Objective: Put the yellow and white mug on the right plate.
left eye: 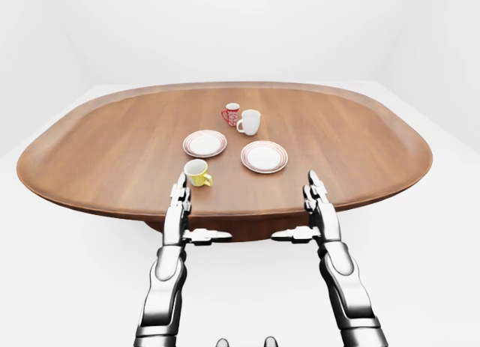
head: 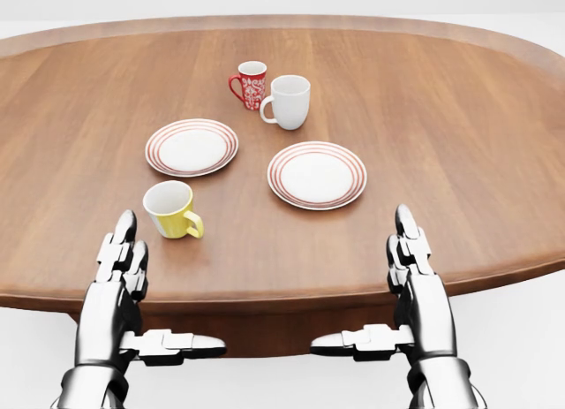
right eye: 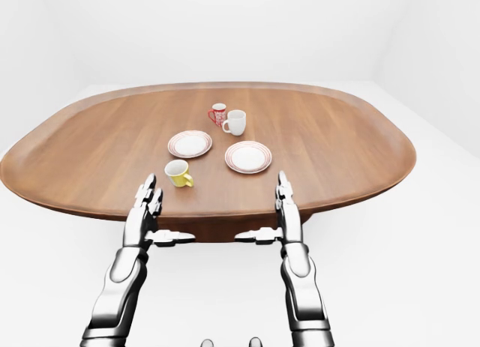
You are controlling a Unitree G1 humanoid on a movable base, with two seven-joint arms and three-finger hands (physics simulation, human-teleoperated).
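Observation:
The yellow and white mug (head: 172, 210) stands upright on the wooden table (head: 459, 117), handle turned toward the lower right in the head view. The right plate (head: 317, 175), white with red rings, lies bare to the mug's upper right. My left hand (head: 168, 285) is open at the table's near edge, just below and left of the mug, not touching it. My right hand (head: 360, 281) is open too, below the right plate, its thumb pointing inward. Neither hand holds anything.
A matching left plate (head: 192, 147) lies above the yellow mug. A red patterned mug (head: 250, 84) and a plain white mug (head: 289, 101) stand side by side above the plates. The oval table is surrounded by white floor (left eye: 442, 234).

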